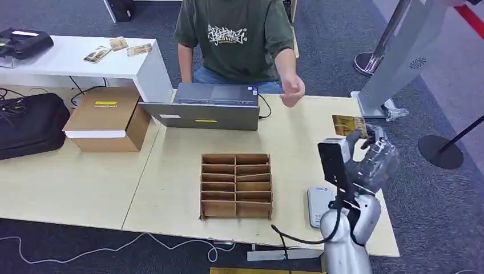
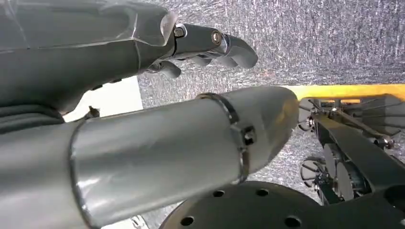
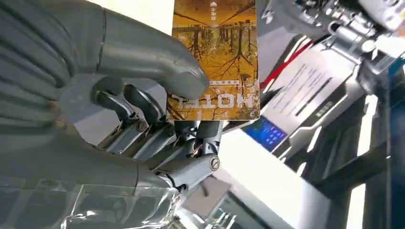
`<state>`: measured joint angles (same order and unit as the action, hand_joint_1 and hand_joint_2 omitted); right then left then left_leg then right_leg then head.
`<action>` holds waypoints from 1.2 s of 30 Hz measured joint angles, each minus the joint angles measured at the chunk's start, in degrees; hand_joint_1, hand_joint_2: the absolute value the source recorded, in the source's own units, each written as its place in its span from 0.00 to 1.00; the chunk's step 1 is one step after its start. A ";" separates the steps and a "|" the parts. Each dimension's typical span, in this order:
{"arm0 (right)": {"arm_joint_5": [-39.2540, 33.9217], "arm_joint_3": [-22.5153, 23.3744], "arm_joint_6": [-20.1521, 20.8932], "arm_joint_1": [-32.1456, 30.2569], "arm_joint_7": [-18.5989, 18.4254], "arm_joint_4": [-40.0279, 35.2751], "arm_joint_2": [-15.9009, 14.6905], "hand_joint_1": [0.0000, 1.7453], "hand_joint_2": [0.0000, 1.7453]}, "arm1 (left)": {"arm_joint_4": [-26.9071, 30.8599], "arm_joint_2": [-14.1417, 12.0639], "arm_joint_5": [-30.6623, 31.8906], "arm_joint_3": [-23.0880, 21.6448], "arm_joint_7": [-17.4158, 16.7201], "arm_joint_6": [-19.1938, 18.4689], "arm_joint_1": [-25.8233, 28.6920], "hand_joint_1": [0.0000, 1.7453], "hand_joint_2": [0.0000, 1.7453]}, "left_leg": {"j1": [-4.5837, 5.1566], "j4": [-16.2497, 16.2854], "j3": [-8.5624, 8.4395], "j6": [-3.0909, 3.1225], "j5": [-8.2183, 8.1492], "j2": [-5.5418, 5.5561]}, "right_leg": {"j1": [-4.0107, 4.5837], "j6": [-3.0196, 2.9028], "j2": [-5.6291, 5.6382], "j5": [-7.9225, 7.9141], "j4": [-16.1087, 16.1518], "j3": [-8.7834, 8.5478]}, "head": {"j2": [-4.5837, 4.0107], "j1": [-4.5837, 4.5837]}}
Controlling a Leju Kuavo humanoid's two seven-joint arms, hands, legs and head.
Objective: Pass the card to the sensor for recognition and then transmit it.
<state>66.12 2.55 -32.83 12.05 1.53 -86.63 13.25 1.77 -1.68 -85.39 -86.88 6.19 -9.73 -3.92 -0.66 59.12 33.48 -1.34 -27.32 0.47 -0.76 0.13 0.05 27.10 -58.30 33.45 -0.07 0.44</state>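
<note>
My right hand (image 1: 374, 158) is raised above the right end of the table and pinches a yellow-brown hotel card (image 1: 348, 125) between thumb and fingers. The right wrist view shows the card (image 3: 217, 57) close up, with the thumb (image 3: 153, 57) pressed on its face. A grey card sensor (image 1: 318, 205) lies flat on the table just below and left of that hand. A person's hand (image 1: 293, 91) reaches out over the table's far edge, a short way from the card. My left hand (image 2: 200, 45) hangs over the grey floor with its fingers open, holding nothing.
A wooden slotted card rack (image 1: 236, 184) stands mid-table. A grey laptop (image 1: 208, 105) sits at the far edge before the seated person (image 1: 234, 34). A cardboard box (image 1: 108, 117) and a black bag (image 1: 28, 123) are at the left. A white side table (image 1: 80, 57) carries more cards.
</note>
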 joint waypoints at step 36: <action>16.82 -5.48 -5.97 36.82 -7.30 53.85 -0.24 1.00 1.00 | 1.31 -1.84 7.17 -1.38 -1.99 0.35 -1.44 0.00 0.00 | -0.01 0.02 0.07 -0.02 0.16 0.06 | 0.00 -0.09 -0.04 -0.10 -0.02 0.10 | 0.00 -0.02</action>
<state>82.95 -2.93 -38.80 48.88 -5.77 -32.78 13.00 3.08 -3.52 -78.23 -88.26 4.20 -9.38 -5.36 -0.67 59.14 33.54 -1.36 -27.16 0.53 -0.76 0.05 0.00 27.00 -58.32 33.55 -0.07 0.42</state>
